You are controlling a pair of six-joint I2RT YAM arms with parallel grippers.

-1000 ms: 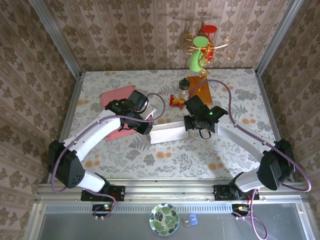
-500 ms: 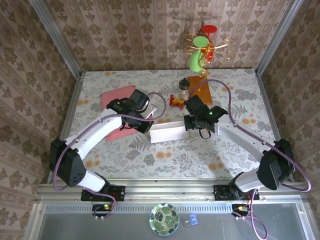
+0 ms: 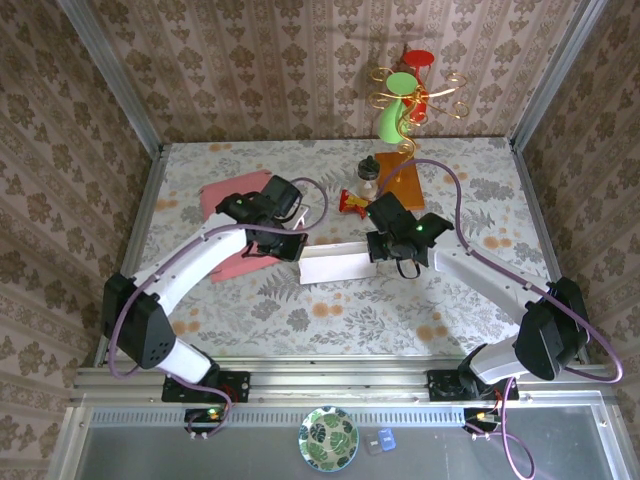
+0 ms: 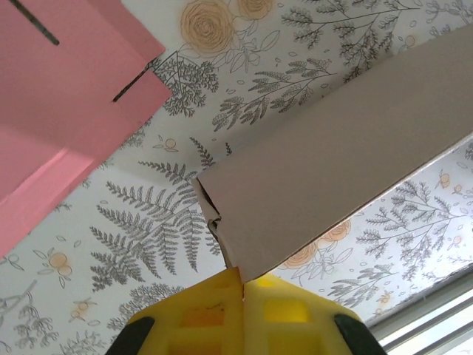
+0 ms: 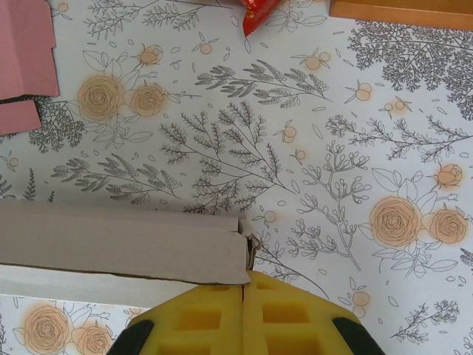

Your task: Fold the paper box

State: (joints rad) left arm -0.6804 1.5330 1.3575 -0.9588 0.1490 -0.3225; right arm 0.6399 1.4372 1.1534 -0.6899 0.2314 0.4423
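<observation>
Clamping a creased, matte white-grey card (image 3: pixel 335 265) by its ends: left gripper (image 4: pixel 242 279) and right gripper (image 5: pixel 244 281); slotted pink paper box (image 3: pixel 222 197) lies flat.

The top camera looks steeply down from above and behind the arm bases, far enough back to take in the whole bench (image 3: pixel 330 320). Each wrist camera sits just behind its own pads, the left claw (image 4: pixel 242 278) and the right claw (image 5: pixel 244 285), close over the floral bench top. All three views share the pale card strip (image 3: pixel 335 265) lying between the claws.
</observation>
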